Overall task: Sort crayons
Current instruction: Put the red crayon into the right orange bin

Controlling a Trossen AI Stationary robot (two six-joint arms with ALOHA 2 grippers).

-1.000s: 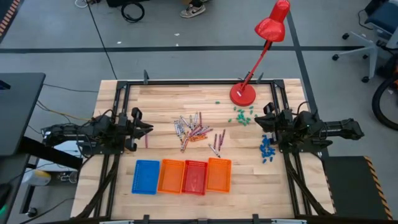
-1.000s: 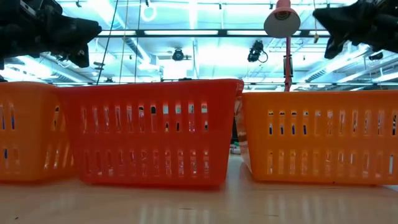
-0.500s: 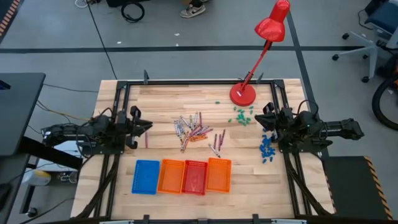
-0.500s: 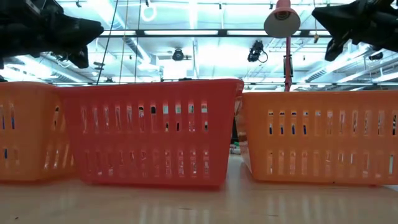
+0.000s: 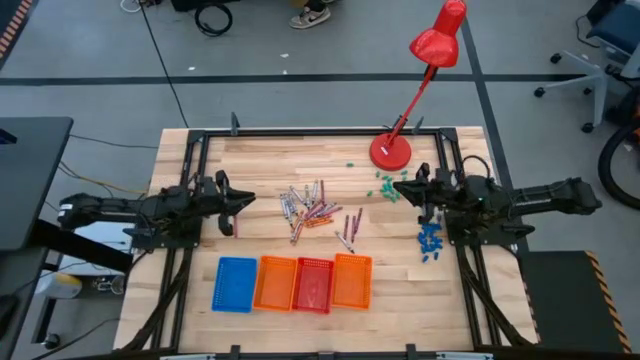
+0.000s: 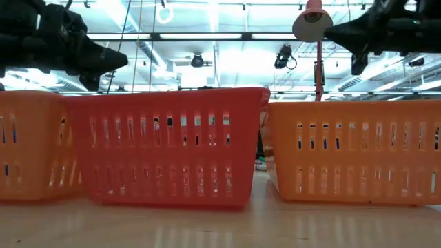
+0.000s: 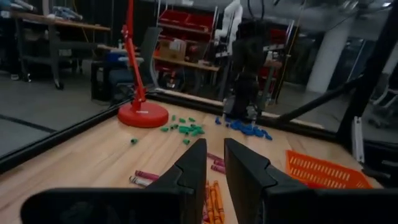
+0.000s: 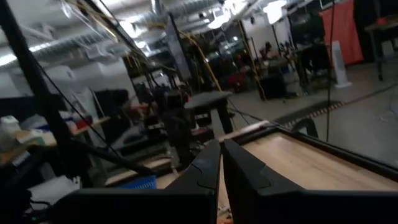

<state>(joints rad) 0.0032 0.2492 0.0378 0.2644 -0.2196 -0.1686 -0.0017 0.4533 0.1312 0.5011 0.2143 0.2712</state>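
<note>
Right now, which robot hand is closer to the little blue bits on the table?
The right one. The right gripper hangs beside the green bits, just up the table from the blue bits. The left gripper is far across, past the crayon pile.

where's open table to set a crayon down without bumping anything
Bare wood lies along the back edge left of the red lamp base, and between the crayons and the left gripper. It is crowded around the green bits, the blue bits and the baskets.

Two dark arms, seemingly matte, angular black fingers (image 7: 193, 168).
</note>
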